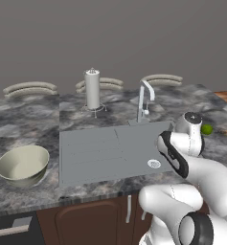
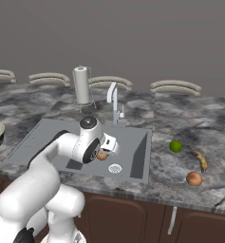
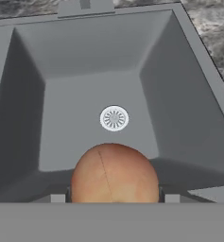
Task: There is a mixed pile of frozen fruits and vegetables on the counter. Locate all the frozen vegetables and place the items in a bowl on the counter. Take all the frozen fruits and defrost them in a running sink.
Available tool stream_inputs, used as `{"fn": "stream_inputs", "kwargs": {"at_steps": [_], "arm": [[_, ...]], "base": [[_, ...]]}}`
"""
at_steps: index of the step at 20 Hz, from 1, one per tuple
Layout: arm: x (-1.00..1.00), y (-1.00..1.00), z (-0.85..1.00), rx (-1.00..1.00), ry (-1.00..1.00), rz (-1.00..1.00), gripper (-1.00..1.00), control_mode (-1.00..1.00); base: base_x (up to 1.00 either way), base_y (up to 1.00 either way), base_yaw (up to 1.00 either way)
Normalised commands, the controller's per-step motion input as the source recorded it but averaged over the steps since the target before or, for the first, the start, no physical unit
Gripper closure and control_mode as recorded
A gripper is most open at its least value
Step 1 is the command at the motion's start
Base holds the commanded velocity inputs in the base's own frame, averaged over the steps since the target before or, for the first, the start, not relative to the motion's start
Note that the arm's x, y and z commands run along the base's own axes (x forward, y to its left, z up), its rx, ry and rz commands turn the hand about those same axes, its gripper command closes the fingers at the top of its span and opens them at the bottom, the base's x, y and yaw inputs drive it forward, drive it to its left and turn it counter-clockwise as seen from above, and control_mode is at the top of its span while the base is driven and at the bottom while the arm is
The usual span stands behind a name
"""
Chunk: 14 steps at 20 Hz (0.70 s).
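While hanging over sink [image 3: 90,90] basin, near drain [image 3: 114,117]: gripper [image 2: 103,153] clamped on orange-brown fruit [image 3: 114,172].

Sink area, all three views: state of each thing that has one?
Orange-brown fruit lump: held in gripper, above the basin.
Matt grey sink: nothing on its floor, drain uncovered.
Curved chrome tap: no water seen running.
Pale cream-green bowl: upright, empty.
Lime-green ball: lying on dark marbled counter.
Paper towel roll: upright on holder.
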Motion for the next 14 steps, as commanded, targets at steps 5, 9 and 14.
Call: {"fn": "stream_inputs", "kwargs": {"at_steps": [5,9,14], "arm": [[0.14,0.09,-0.09,0.00,0.00,0.08,1.00,-1.00],[0.25,0.10,-0.13,0.00,0.00,0.03,1.00,-1.00],[0.25,0.05,-0.18,0.00,0.04,0.00,1.00,-1.00]], "base": [[0.00,0.00,0.00],[0.00,0.00,0.00],[0.00,0.00,0.00]]}}
